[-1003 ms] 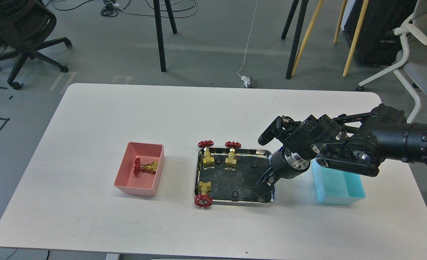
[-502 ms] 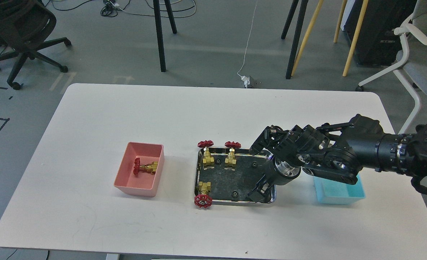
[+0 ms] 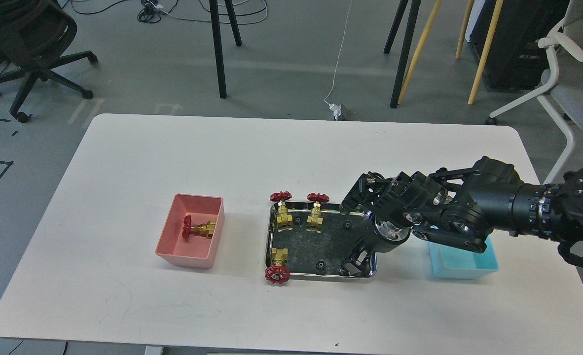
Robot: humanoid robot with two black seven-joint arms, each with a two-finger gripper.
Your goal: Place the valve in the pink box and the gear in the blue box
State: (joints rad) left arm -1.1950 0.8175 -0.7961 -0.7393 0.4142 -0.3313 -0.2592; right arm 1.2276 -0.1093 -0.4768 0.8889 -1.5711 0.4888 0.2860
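A brass valve with a red handwheel [image 3: 199,229] lies inside the pink box [image 3: 191,257] at the left. Three more valves [image 3: 282,211] stand or lie along the back and front left of the steel tray [image 3: 269,241]. Small black gears lie in the tray at the back [image 3: 346,225] and at the front [image 3: 321,266]. My right gripper [image 3: 352,265] points down into the tray's front right corner; its fingers are dark and I cannot tell them apart. The blue box [image 3: 464,261] stands right of the tray, partly hidden by my right arm. My left gripper is out of view.
The white table [image 3: 291,148] ends close in front of the tray and boxes. My right forearm [image 3: 493,212] crosses above the blue box. Chairs and stand legs are on the floor behind the table.
My right arm has moved left and down, and its gripper has dropped into the tray's front right corner. Valves, gears and boxes have not moved.
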